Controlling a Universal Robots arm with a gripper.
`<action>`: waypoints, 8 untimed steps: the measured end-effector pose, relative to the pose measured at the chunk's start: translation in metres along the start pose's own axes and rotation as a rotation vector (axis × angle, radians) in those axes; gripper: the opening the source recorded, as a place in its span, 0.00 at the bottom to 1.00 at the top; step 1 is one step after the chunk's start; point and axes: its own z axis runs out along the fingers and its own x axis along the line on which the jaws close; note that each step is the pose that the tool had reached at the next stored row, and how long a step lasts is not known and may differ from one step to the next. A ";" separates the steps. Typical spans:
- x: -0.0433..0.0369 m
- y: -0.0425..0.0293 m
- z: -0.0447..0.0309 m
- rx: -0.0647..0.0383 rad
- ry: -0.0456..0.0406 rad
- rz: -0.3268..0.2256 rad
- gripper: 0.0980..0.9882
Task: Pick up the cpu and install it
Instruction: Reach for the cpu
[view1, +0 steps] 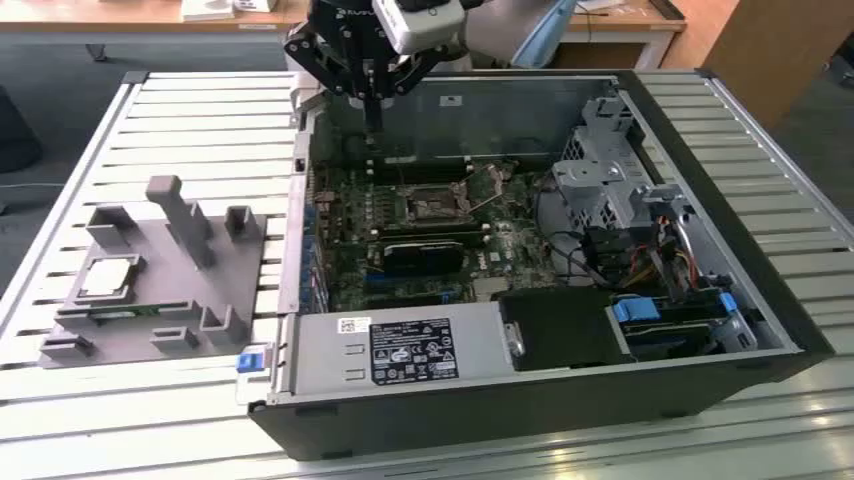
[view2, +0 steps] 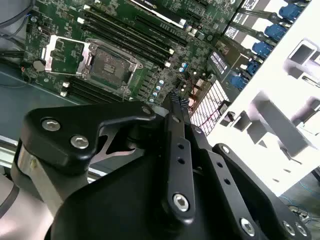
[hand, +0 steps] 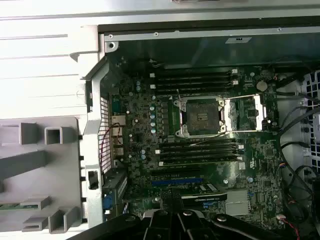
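Observation:
The cpu (view1: 110, 277), a small silvery square chip, lies flat on the grey fixture tray (view1: 240, 270) at the exterior view's left, outside the computer case. My gripper (view1: 372, 130) hangs over the case's far left corner, well away from the cpu, with its black fingers (view2: 175, 102) shut together on nothing. The motherboard's cpu socket (view1: 434, 208) stands open and bare in both wrist views (view2: 111, 61) (hand: 201, 116), its metal load plate (hand: 245, 112) swung aside.
The open black computer case (view1: 534, 400) lies on a slatted white table (view1: 200, 120). A green memory stick (view1: 120, 312) rests on the fixture near the cpu, beside tall grey posts (view1: 180, 215). Cables and a drive cage (view1: 607, 185) crowd the case's right.

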 end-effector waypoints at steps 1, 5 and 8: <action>0.0000 0.0000 0.0000 0.000 0.0000 0.000 0.01; 0.0002 0.0000 0.0000 0.000 0.0000 0.000 0.01; 0.0013 -0.0001 -0.0001 0.000 0.0000 0.000 0.01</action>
